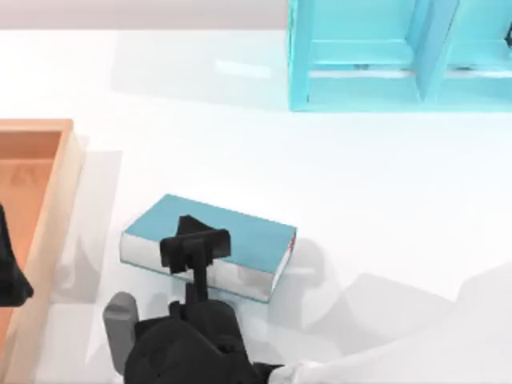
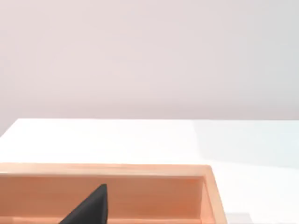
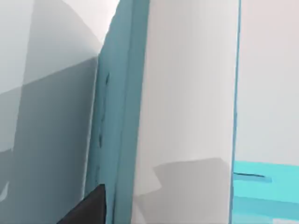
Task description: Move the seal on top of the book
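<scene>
Book (image 1: 240, 232): is tilted, near edge raised, at the table's (image 1: 376, 216) left-centre, long side slanting; in the right wrist view its white page edge (image 3: 187, 93) is very close.
Open room: bare table to the right of the book and behind it, up to the blue shelf (image 1: 360, 88); a wooden tray (image 1: 68, 184) stands along the left side.
Right gripper (image 1: 196, 244): above the book's near left part, covering some of the cover; whether it is spread or closed cannot be told.
Seal: hard to place; a thin reddish sliver (image 1: 294, 240) at the book's right end is too small to identify.
Left gripper (image 1: 10, 276): cut off at the left edge, over the tray.
</scene>
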Controlling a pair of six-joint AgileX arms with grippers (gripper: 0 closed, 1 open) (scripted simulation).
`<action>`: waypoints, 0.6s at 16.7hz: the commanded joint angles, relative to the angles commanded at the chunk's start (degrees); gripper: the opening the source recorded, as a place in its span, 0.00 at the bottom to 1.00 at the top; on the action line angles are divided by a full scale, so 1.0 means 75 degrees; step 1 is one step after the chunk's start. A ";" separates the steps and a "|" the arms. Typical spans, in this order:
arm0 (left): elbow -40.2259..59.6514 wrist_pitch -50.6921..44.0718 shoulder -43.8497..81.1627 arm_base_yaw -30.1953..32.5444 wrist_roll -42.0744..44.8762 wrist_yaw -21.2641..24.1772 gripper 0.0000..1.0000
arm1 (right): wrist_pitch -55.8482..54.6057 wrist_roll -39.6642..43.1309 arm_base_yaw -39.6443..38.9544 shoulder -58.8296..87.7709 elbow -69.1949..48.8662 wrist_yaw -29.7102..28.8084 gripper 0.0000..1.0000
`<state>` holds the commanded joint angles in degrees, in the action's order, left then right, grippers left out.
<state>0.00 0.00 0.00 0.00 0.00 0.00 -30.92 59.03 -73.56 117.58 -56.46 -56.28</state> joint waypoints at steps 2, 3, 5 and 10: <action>0.0000 0.0000 0.0000 0.0000 0.0000 0.0000 1.00 | 0.0843 -0.0701 -0.0556 -0.0129 -0.0028 -0.0429 1.00; 0.0000 0.0000 0.0000 0.0000 0.0000 0.0000 1.00 | 0.1332 -0.1094 -0.0863 -0.0204 -0.0040 -0.0664 1.00; 0.0000 0.0000 0.0000 0.0000 0.0000 0.0000 1.00 | 0.2321 -0.1890 -0.1474 -0.0364 -0.0060 -0.1137 1.00; 0.0000 0.0000 0.0000 0.0000 0.0000 0.0000 1.00 | 0.3676 -0.3158 -0.2462 -0.0662 -0.0077 -0.1931 1.00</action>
<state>0.00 0.00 0.00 0.00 0.00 0.00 -3.35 35.35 -92.03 112.61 -57.04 -70.77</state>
